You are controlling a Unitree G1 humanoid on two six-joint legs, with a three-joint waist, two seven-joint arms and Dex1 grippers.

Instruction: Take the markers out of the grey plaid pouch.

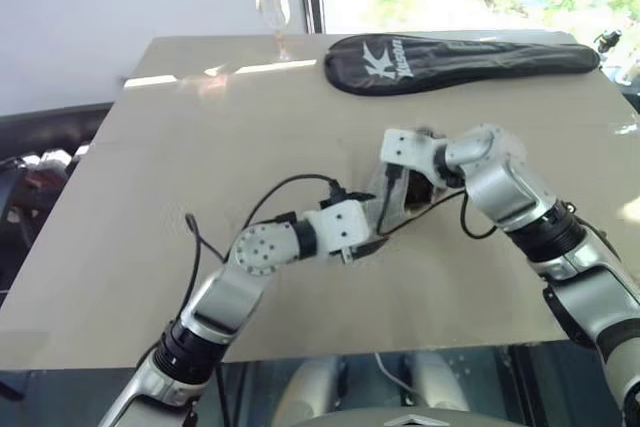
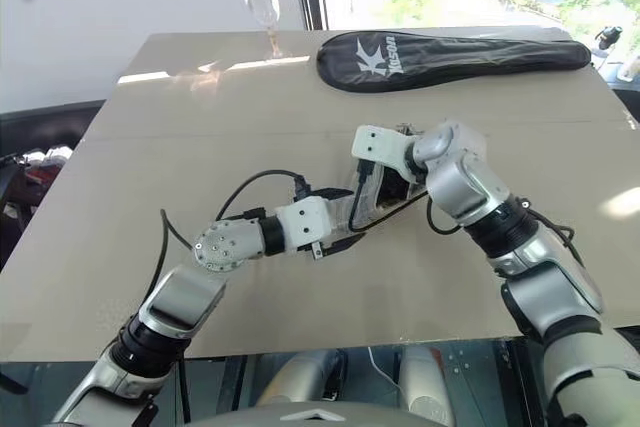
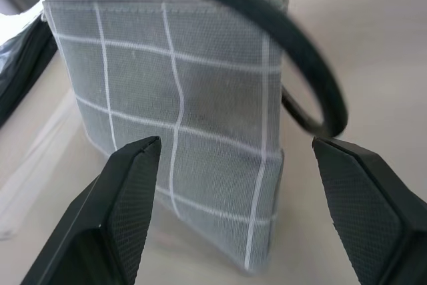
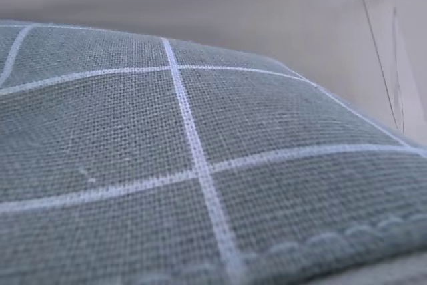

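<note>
Left wrist view — one grey plaid pouch, two open fingers

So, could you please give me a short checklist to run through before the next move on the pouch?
1. Left hand open, its fingers either side of the grey plaid pouch: ok.
2. Left fingers closed on the pouch: not ok, both stand apart from the fabric.
3. Right hand close over the pouch: ok, grid fabric lies right before its camera.
4. Right hand open or shut: cannot tell from the pictures.
5. Markers visible: not ok, none out on the table.
6. Black cable clear of the pouch: not ok, it loops across the pouch's top.
</note>
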